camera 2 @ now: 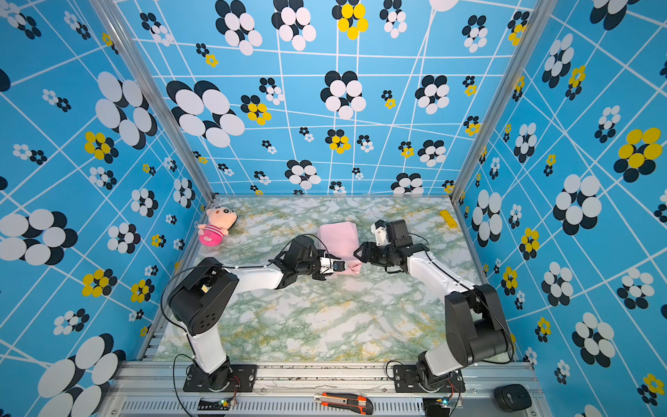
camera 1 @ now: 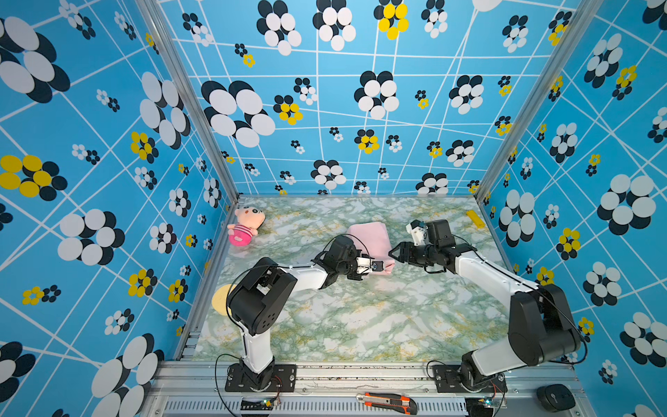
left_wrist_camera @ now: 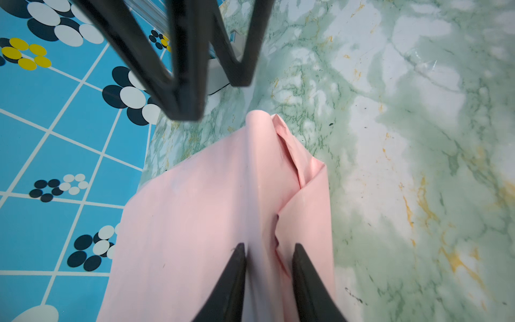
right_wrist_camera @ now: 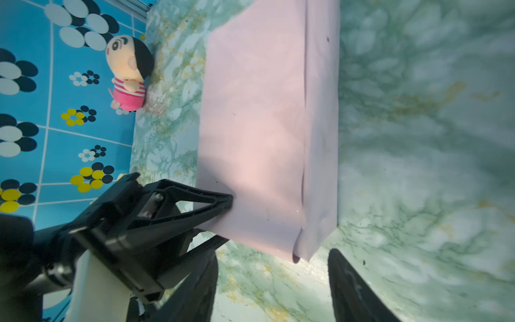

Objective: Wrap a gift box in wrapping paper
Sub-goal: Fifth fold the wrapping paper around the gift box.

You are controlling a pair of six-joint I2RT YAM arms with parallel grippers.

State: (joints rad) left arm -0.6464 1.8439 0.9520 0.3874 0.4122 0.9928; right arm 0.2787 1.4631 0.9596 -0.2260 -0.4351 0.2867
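The wrapping paper [camera 1: 368, 234] [camera 2: 339, 234] lies folded into a long bundle at the middle back of the table, pale pink face out. The gift box is hidden. My left gripper [camera 1: 383, 267] [camera 2: 345, 266] [left_wrist_camera: 269, 245] is shut on a raised ridge of the wrapping paper [left_wrist_camera: 209, 209] at the bundle's near end. My right gripper [camera 1: 393, 253] [camera 2: 357, 253] [right_wrist_camera: 274, 252] stands open just right of that end, with only table between its fingers. The bundle's crumpled corner [right_wrist_camera: 302, 251] sits just ahead of them. In the right wrist view the left gripper's fingers [right_wrist_camera: 217, 200] press against the paper [right_wrist_camera: 250, 125].
A pink-striped plush doll [camera 1: 245, 227] [right_wrist_camera: 128, 75] lies at the back left corner. A yellow flat piece [camera 1: 475, 218] rests by the right wall, and a yellow disc [camera 1: 221, 299] by the left wall. An orange utility knife [camera 1: 388, 401] sits on the front rail.
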